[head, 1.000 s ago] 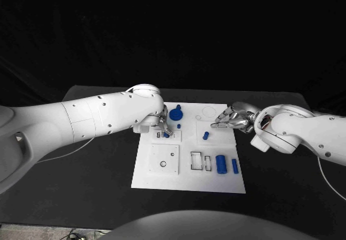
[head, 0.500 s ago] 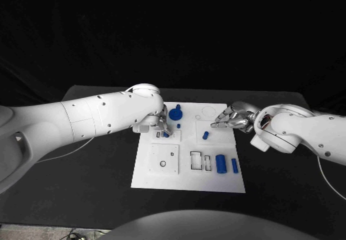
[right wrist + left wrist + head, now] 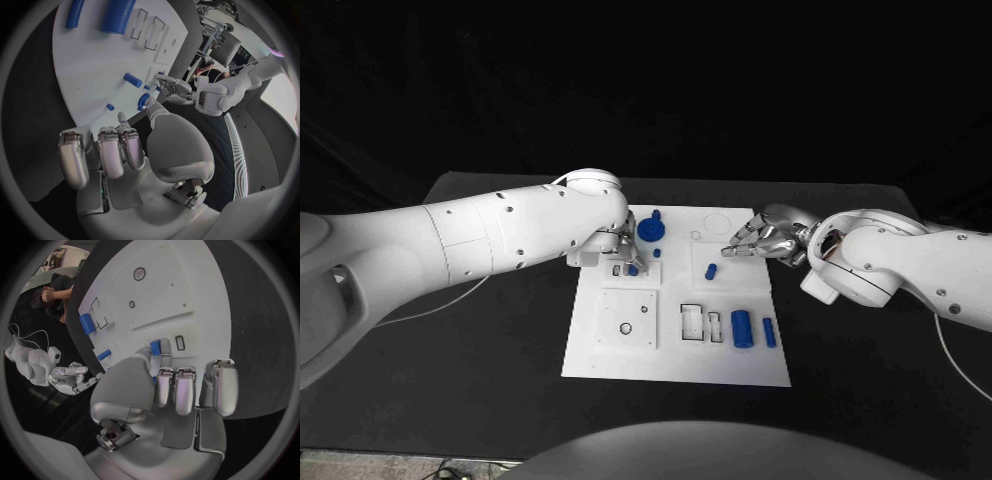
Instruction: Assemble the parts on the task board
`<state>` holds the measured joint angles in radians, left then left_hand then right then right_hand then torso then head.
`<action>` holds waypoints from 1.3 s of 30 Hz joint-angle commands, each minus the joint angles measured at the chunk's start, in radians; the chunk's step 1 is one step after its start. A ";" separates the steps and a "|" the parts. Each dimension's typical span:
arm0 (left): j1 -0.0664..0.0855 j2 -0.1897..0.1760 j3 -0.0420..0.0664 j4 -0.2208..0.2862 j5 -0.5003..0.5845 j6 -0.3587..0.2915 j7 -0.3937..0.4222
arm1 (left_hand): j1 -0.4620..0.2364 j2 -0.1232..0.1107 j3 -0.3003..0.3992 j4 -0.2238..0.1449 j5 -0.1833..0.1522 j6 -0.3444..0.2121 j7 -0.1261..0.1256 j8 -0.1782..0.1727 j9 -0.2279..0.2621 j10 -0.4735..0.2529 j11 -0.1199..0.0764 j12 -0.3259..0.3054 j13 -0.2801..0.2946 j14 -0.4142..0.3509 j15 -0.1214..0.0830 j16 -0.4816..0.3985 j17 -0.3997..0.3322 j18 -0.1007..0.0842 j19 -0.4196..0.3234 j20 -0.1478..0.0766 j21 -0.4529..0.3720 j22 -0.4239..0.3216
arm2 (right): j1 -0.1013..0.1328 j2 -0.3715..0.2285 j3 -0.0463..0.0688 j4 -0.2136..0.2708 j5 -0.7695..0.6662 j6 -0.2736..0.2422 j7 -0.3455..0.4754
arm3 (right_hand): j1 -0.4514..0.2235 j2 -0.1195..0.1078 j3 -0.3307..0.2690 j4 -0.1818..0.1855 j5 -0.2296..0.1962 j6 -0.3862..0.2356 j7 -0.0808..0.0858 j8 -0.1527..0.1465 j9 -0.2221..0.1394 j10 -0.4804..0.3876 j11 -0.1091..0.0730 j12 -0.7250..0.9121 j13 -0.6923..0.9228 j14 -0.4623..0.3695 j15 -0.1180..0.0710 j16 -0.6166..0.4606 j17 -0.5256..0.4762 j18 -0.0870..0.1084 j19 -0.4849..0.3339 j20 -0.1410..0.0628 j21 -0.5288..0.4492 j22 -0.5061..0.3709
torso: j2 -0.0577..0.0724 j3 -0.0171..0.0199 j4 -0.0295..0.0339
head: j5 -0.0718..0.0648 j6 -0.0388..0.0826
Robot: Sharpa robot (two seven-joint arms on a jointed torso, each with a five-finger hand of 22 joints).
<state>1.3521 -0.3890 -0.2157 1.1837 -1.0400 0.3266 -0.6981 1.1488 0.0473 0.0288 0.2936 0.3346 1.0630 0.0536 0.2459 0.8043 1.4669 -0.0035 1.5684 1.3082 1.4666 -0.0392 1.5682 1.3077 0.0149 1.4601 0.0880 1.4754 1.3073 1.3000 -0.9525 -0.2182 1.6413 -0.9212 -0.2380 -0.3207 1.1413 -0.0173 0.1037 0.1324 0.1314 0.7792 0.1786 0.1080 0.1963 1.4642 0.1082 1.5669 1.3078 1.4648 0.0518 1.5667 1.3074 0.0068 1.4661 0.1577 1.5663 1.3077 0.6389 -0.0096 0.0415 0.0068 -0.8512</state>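
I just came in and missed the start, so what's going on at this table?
A two-armed robot is assembling small blue parts on a white task board. Its left hand is down at the board's far-left area, pinching a small blue part beside a small slot. Its right hand hovers by the board's far-right edge, fingers curled, holding nothing. A short blue peg and two blue cylinders lie loose on the board.

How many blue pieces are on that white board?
At least 7: a round piece, a small one behind it, a tiny one, one at the left hand, one mid-board, two cylinders. Others may be hidden.
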 commanded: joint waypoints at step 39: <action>0.017 -0.088 0.012 0.110 -0.102 -0.267 0.014 | -0.293 -0.005 -0.259 -0.005 -0.288 0.067 -0.010 0.022 0.038 0.104 -0.004 0.002 0.263 0.104 0.000 0.003 0.263 -0.001 0.060 0.000 0.052 0.245 | -0.008 -0.005 0.000 -0.002 -0.010 0.019 -0.001 | 0.003 0.012 -0.010 0.003 0.006 -0.003 0.006 0.005 0.002 0.107 0.006 0.004 0.263 0.106 0.007 0.004 0.263 -0.007 0.105 0.008 0.004 0.263 | 0.000 -0.0004 0.0005 | 0.002 0.008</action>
<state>1.3649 -0.4745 -0.2058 1.2861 -1.1097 0.1516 -0.6981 0.8546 0.0432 -0.2268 0.2928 0.0519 1.1238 0.0428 0.2616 0.8416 1.4669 -0.0036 1.5684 1.3082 1.4666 -0.0323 1.5682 1.3074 0.0150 1.4637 0.0916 1.5238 1.3073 1.2934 -0.9569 -0.2182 1.6393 -0.9218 -0.2354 -0.3220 1.1453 -0.0133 0.0994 0.1367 0.1314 0.7793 0.1785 0.1079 0.1975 1.4642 0.1082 1.5669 1.3077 1.4648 0.0518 1.5667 1.3080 0.0068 1.4661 0.1576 1.5663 1.3073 0.6375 -0.0100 0.0428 0.0086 -0.8452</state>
